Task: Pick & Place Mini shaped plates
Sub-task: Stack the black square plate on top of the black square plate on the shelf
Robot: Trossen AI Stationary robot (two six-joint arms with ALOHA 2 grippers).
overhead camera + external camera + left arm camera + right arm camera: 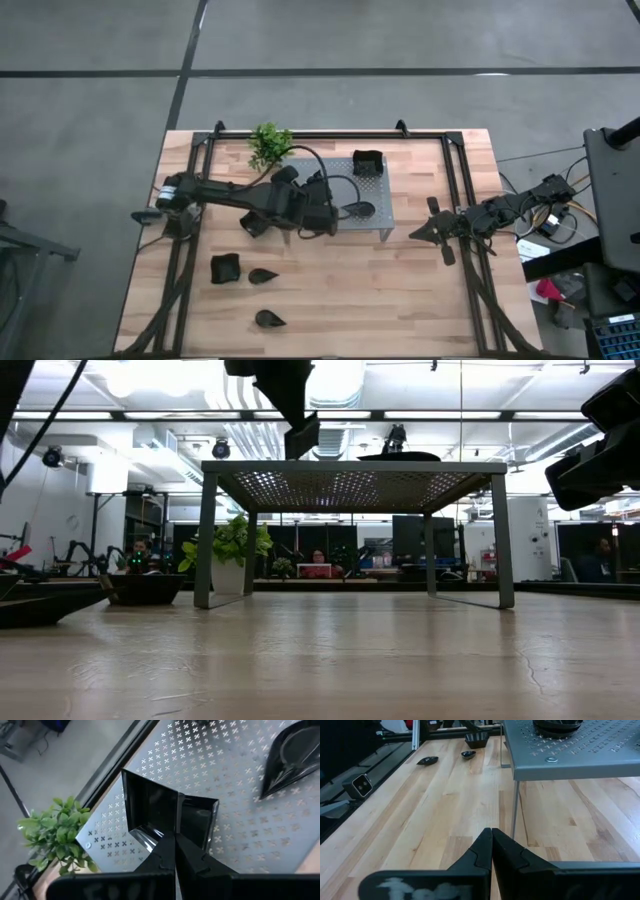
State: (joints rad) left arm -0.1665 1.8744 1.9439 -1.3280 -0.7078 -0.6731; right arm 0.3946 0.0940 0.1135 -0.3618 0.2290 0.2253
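My left gripper (322,207) is over the left part of the grey perforated stand (372,192), shut on a glossy black square plate (150,815). In the low view the gripper (292,410) is just above the stand's top (350,464). Another square plate (368,162) sits on the stand's far side, and a teardrop plate (359,210) (292,755) lies on its near side. On the wood to the near left lie a square plate (225,267) and two teardrop plates (263,275) (268,319). My right gripper (428,232) (491,845) waits shut, right of the stand. My left gripper pinches the square plate by one raised wall (178,815); one finger (162,855) is on the inner side, the other (192,857) on the outer. The fingers point down at the stand. Whether the plate rests on the stand or hangs just above it, I cannot tell.
A small green potted plant (268,145) (57,832) stands at the stand's far left corner, close to my left arm. Black frame rails (185,250) run along the table's left and right sides. Bare wood (360,290) spreads in front of the stand.
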